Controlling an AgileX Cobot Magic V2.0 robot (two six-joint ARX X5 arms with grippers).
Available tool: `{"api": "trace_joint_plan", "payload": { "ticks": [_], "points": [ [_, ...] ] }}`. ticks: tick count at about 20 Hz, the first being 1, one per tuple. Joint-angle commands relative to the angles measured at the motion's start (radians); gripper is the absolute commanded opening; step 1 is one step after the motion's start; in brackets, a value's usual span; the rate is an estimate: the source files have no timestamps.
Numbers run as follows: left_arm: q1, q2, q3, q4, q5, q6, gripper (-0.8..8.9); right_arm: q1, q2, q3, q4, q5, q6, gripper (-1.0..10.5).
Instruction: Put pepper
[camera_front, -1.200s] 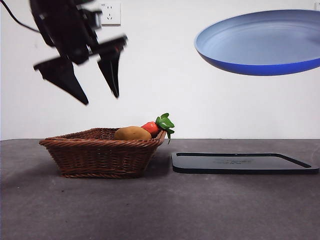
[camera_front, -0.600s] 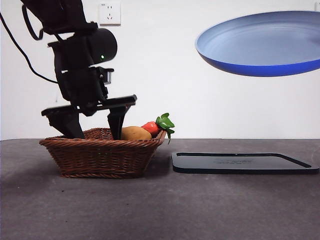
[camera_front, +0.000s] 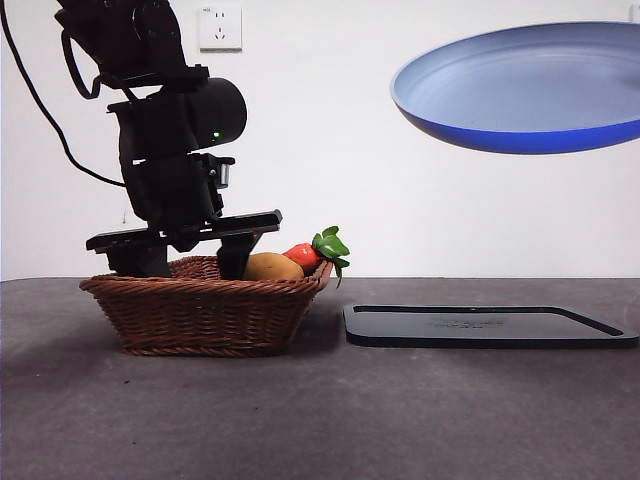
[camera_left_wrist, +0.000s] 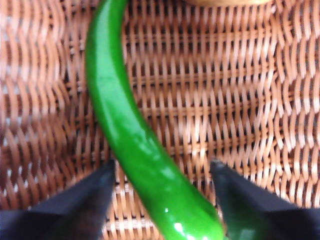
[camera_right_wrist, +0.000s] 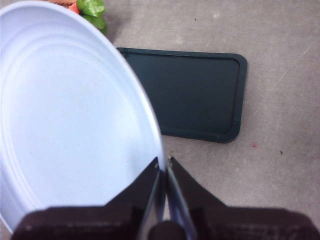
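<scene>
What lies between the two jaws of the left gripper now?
The pepper, lying on the basket floor between the open jaws of the left gripper; left wrist view shows it.

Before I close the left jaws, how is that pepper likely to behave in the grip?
The pepper looks glossy, so it may slip. It is curved and round-bodied, lying loose on the basket weave between the open jaws of the left gripper, so it could roll or pivot as they close. It seems slim and probably light.
</scene>
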Motion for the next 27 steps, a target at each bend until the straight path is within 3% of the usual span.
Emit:
{"api": "trace_joint_plan", "payload": {
  "ticks": [1, 4, 11, 24, 27],
  "points": [
    [-0.009, 0.023, 0.020, -0.014, 0.001, -0.042, 1.99, 0.002, 0.003, 0.020, 0.014, -0.005, -0.003, 0.1],
    [-0.008, 0.021, 0.020, -0.017, 0.029, -0.102, 1.33, 0.002, 0.003, 0.020, 0.014, -0.005, -0.003, 0.1],
    [-0.008, -0.007, 0.020, -0.016, 0.032, -0.241, 1.26, 0.002, 0.003, 0.020, 0.013, -0.005, -0.006, 0.1],
    [-0.011, -0.234, 0.021, -0.078, 0.060, -0.203, 1.26, 0.002, 0.046, 0.020, 0.010, -0.009, 0.010, 0.1],
    [-0.032, -0.301, 0.021, -0.069, 0.110, -0.165, 1.26, 0.004, 0.111, 0.020, 0.011, -0.078, 0.026, 0.1]
  ]
}}
